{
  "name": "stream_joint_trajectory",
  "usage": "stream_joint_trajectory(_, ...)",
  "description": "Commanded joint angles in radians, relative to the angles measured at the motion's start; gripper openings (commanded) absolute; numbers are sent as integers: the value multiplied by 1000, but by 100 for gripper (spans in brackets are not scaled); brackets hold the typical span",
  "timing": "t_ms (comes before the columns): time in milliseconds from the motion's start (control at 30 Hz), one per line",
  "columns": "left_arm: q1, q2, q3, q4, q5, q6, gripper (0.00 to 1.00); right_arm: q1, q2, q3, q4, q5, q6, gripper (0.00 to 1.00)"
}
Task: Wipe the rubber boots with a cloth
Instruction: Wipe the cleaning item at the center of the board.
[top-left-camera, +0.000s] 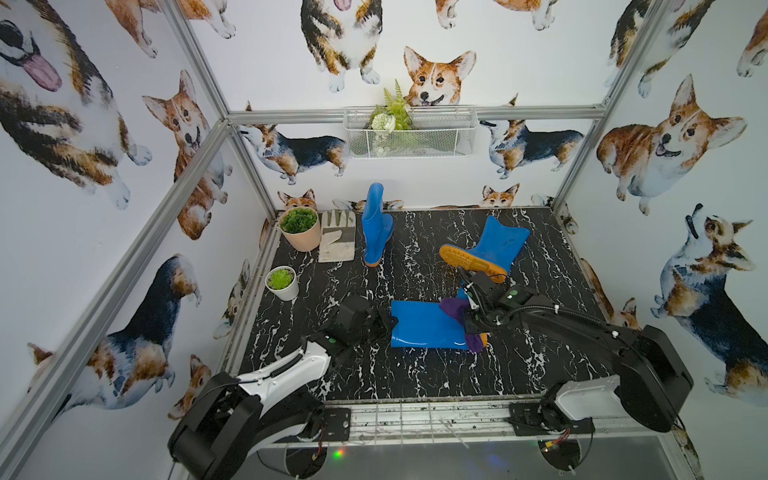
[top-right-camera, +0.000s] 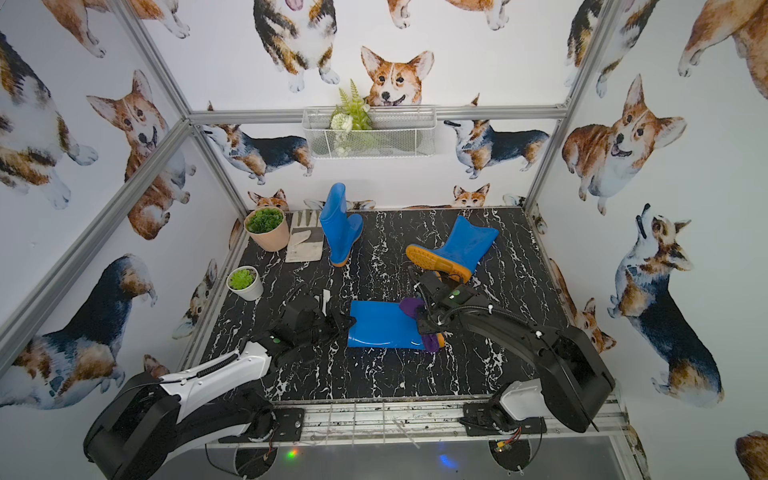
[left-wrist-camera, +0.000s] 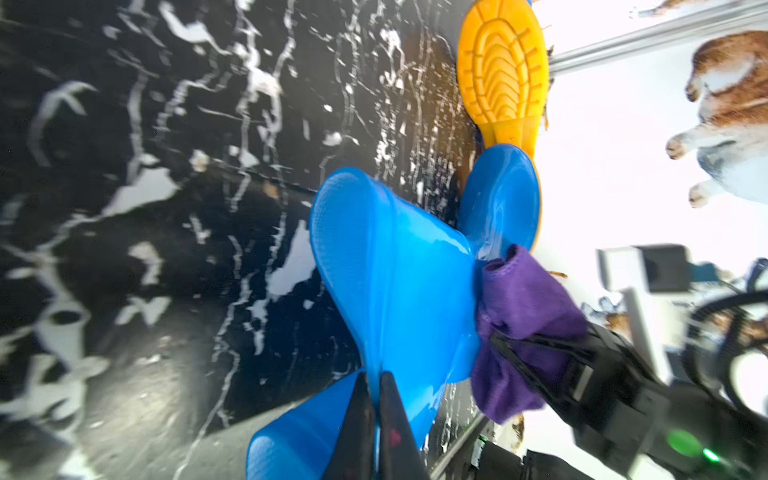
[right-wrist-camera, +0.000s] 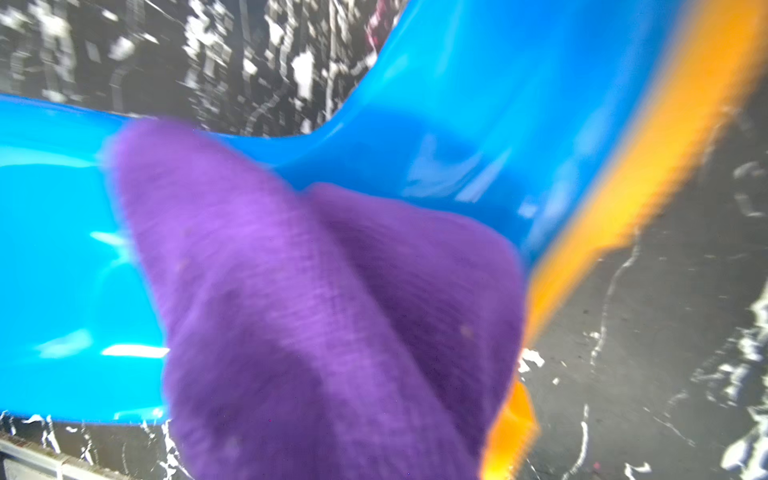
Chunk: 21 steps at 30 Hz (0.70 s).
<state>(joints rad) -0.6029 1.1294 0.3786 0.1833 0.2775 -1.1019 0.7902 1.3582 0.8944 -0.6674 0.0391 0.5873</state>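
Observation:
One blue rubber boot (top-left-camera: 424, 324) (top-right-camera: 382, 324) lies on its side in the middle of the black marbled table. My left gripper (top-left-camera: 388, 322) (left-wrist-camera: 376, 382) is shut on the rim of its shaft (left-wrist-camera: 395, 270). The purple cloth (top-left-camera: 455, 309) (top-right-camera: 409, 306) (left-wrist-camera: 523, 307) is draped over the boot's ankle, and my right gripper (top-left-camera: 471, 320) is shut on it. In the right wrist view the cloth (right-wrist-camera: 324, 311) hides the fingers and lies against the blue boot (right-wrist-camera: 457, 124) beside its orange sole (right-wrist-camera: 665, 145). A second boot (top-left-camera: 376, 224) stands upright at the back. A third (top-left-camera: 494, 247) lies tipped at the right, sole toward me.
A beige work glove (top-left-camera: 337, 241) lies between the upright boot and a peach plant pot (top-left-camera: 299, 228). A small white pot (top-left-camera: 282, 282) stands by the left edge. A wire basket (top-left-camera: 409, 133) with greenery hangs on the back wall. Aluminium frame posts (top-left-camera: 249, 166) bound the table.

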Motion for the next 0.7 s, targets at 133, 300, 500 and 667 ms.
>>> stream_joint_trajectory(133, 3, 4, -8, -12, -7, 13, 0, 269, 288, 282, 43, 2, 26, 0)
stream_joint_trajectory(300, 21, -57, -61, -38, -12, 6, 0, 245, 380, 272, 29, -7, -26, 0)
stream_joint_trajectory(500, 96, -149, -107, -82, 32, 16, 0, -20, 139, -39, 91, -119, 23, 0)
stream_joint_trajectory(667, 164, -154, -105, -123, 124, 85, 6, -45, -8, -54, 76, -72, 17, 0)
